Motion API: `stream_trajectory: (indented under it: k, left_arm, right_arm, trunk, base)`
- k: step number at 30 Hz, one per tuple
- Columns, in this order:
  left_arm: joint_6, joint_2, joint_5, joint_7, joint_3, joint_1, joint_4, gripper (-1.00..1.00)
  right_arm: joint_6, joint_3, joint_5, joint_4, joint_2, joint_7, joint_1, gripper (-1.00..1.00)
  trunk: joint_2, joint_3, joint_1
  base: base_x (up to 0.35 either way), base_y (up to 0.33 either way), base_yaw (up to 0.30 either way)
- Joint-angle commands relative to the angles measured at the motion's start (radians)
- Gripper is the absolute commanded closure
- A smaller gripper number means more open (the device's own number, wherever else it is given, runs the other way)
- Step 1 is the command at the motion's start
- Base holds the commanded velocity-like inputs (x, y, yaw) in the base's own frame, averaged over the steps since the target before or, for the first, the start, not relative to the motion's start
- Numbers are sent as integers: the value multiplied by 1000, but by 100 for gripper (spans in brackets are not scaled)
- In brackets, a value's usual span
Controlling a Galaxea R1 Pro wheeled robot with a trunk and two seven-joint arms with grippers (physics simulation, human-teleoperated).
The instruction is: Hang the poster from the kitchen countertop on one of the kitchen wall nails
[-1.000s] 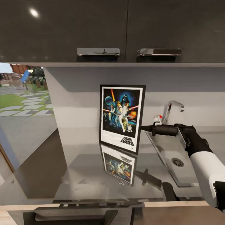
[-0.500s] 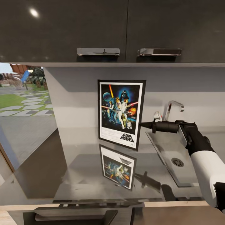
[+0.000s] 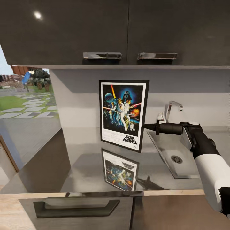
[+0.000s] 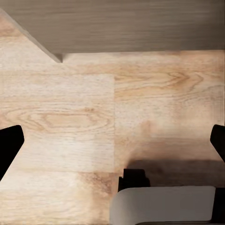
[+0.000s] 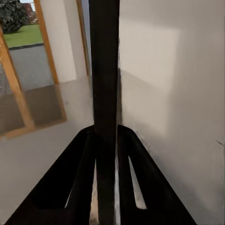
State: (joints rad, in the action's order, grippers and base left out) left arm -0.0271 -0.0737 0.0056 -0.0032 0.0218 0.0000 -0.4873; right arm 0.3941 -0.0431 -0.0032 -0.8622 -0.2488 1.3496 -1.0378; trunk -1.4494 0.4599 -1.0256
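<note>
Right gripper (image 3: 146, 126) fingers clamp the black-framed Star Wars poster (image 3: 124, 114) edge, held clear above glossy grey countertop (image 3: 86, 159); left gripper (image 4: 112, 140) fingers spread wide.

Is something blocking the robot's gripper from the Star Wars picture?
No. The right gripper is already shut on the poster at its right edge, holding it upright above the kitchen countertop. In the right wrist view the dark frame edge sits between the fingers.

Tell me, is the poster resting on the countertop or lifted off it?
Lifted: the poster hangs above the countertop, pinched by the right gripper.
</note>
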Motion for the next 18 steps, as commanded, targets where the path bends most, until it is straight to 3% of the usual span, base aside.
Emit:
stream_trajectory:
  k: [1, 18]
  left_arm:
    - [-2, 0, 1, -1, 1, 0, -1, -100]
    - [-2, -8, 1, -2, 1, 0, -1, -100]
  right_arm:
    - [14, -1, -1, 0, 0, 6, -1, 100]
    - [14, -1, -1, -1, 0, 6, -1, 100]
  trunk:
    - [-1, 1, 1]
    - [-1, 1, 1]
  base:
    - [-328, 0, 0]
    - [-336, 0, 0]
